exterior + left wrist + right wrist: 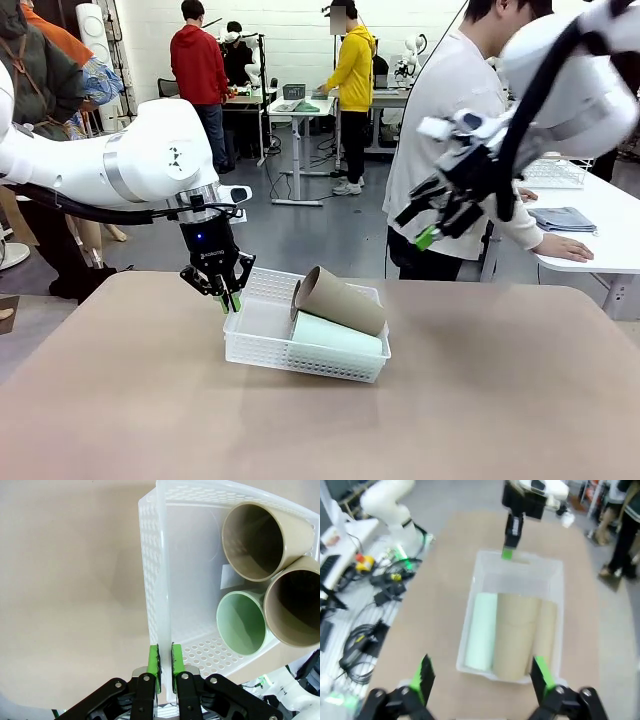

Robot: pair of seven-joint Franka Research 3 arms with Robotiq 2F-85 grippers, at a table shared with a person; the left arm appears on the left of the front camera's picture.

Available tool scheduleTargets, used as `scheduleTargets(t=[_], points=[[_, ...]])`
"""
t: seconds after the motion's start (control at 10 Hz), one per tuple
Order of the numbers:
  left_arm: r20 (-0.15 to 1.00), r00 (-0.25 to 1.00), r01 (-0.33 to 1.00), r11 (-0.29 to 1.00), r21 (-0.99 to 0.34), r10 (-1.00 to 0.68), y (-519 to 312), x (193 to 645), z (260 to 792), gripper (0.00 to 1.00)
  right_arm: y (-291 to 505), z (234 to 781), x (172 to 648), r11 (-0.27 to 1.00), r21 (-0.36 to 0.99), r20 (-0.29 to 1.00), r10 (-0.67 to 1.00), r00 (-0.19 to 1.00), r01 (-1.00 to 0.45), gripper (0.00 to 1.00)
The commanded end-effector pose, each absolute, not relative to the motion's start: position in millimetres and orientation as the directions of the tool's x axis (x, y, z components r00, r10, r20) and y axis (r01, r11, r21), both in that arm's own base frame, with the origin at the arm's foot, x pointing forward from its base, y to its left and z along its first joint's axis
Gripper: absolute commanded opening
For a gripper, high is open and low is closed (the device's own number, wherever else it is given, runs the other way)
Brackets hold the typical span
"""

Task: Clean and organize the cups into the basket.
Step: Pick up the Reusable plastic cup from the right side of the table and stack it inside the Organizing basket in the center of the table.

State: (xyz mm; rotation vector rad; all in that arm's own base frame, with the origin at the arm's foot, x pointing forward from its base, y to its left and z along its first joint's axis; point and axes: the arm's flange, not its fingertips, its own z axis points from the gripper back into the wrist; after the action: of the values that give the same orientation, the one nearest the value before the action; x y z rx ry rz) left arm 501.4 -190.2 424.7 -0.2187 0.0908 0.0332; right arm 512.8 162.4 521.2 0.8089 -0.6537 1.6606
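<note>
Green pads [154, 666] of our left end effector [163, 667] are sitting closest to the lens in the left wrist view, and they are pinching the thin rim of the basket [159, 580] between them, one pad on each side of the wall. We are holding that basket at its left short end in the front view, where it is sitting near the middle of the tabletop [120, 400] with its left side looking slightly lifted. Inside, three cups are lying on their sides with their mouths facing our left end effector: a mint green cup [241, 622] low on the basket floor, a brown cup [260, 535] beside it against the far wall, and a second brown cup [295, 607] resting on top of the other two. Our right end effector [482, 677] is hanging well above the basket with its two fingers spread wide apart and nothing between them. Beyond the tabletop a person in a pale top [450, 130] is leaning on a neighbouring white table [600, 225], one hand flat beside a folded grey cloth [562, 218].
</note>
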Motion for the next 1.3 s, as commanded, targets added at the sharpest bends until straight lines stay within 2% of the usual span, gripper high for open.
scheduleTargets(t=[0.0, 0.2, 0.5, 0.8, 1.0, 1.2], points=[[-0.084, 0.996, -0.044, 0.975, -0.216, 0.027, -191.6, 500.8, 425.8, 0.0, 88.9, 515.5, 470.4, -0.205, -0.102, 0.884, 0.43, -0.183, -0.973, 1.0], [-0.084, 0.996, -0.044, 0.975, -0.216, 0.027, -191.6, 500.8, 425.8, 0.0, 19.4, 508.3, 459.4, -0.089, -0.13, 0.934, 0.323, -0.152, -0.987, 1.0], [-0.084, 0.996, -0.044, 0.975, -0.216, 0.027, -191.6, 500.8, 425.8, 0.0, -64.7, 478.1, 452.2, -0.012, -0.103, 0.975, 0.197, -0.103, -0.995, 1.0], [-0.084, 0.996, -0.044, 0.975, -0.216, 0.027, -191.6, 500.8, 425.8, 0.0, -97.1, 439.0, 462.5, 0.038, -0.015, 0.989, 0.149, -0.01, -0.999, 1.0], [-0.084, 0.996, -0.044, 0.975, -0.216, 0.027, -191.6, 500.8, 425.8, 0.0, -95.4, 437.0, 467.2, 0.092, -0.004, 0.987, 0.159, 0.011, -0.996, 1.0], [-0.084, 0.996, -0.044, 0.975, -0.216, 0.027, -191.6, 500.8, 425.8, 0.0, -99.5, 428.0, 456.0, 0.044, 0.009, 0.983, 0.183, 0.017, -0.999, 1.0]])
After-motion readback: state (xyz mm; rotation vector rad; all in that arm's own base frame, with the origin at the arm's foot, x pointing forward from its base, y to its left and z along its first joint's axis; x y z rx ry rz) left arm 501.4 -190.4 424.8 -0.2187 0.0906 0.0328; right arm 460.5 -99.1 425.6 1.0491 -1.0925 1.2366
